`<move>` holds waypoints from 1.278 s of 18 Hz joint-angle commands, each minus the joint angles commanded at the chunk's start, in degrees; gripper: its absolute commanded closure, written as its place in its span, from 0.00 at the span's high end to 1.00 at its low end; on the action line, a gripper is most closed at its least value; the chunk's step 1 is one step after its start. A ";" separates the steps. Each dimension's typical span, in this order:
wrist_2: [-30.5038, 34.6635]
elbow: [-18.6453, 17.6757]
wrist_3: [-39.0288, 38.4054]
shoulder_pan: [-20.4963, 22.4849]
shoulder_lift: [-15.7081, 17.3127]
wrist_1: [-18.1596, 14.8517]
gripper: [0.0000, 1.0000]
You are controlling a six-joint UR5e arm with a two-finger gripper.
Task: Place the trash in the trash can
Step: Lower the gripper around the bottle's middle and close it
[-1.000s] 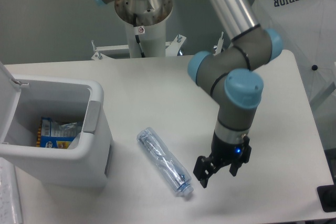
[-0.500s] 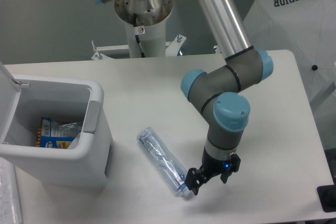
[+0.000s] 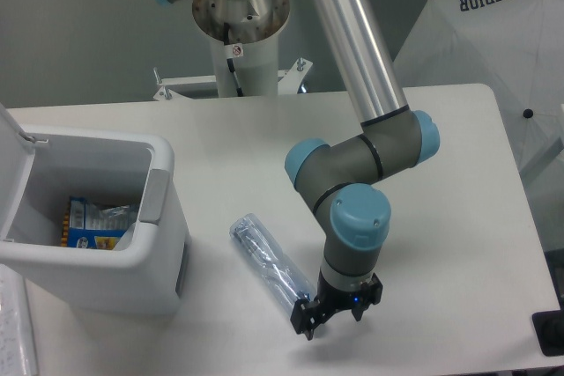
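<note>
Gripper [image 3: 310, 317], black, two-fingered, sits low at the neck end of the crushed clear plastic bottle [image 3: 267, 261]; that end hidden behind it, so contact cannot be told, but the fingers are spread open. Bottle lies on the white table [image 3: 256, 147], running up-left from gripper. Far left of gripper: white rectangular bin with grey side panel [image 3: 97, 217], lid open, holding a blue-and-yellow packet [image 3: 88, 224] and clear wrap; bin's left edge cut off.
</note>
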 joint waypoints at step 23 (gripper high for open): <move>3.08 -1.05 -0.97 -1.85 -0.79 0.09 0.59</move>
